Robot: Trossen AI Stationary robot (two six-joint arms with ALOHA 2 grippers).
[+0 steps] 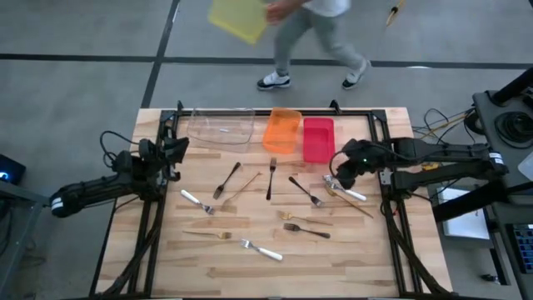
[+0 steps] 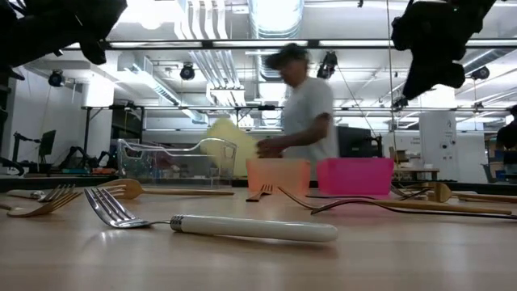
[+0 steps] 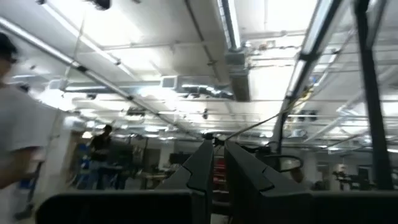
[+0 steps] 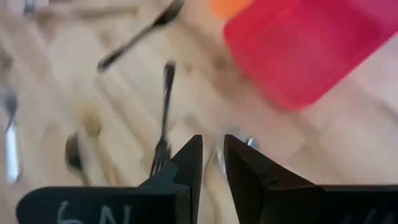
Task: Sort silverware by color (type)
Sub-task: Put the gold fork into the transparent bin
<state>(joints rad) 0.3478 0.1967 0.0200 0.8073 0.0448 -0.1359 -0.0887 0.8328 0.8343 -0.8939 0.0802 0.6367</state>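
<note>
From above, sorting has not visibly begun: the clear bin (image 1: 221,127), orange bin (image 1: 282,130) and red bin (image 1: 318,137) at the far edge look empty, though the view is too coarse to be sure. The silverware (image 1: 268,202) lies scattered over the wooden table (image 1: 358,262). The right gripper (image 1: 336,177) hangs just beside the red bin, over the pale-handled pieces (image 1: 346,192) at its own side; black forks (image 1: 305,192) lie just inward of it. The left gripper (image 1: 177,151) waits at its edge, well apart from any fork. A person (image 1: 312,37) walks behind the table with a yellow bin (image 1: 238,18).

At table height, a white-handled fork (image 2: 216,225) lies nearest, the bins behind it, and an open workshop with ceiling lights beyond.

The left wrist view shows mostly ceiling, fingers clenched on nothing.

The right wrist view shows its fingers nearly closed, holding nothing, a black fork (image 4: 163,118) just ahead.
</note>
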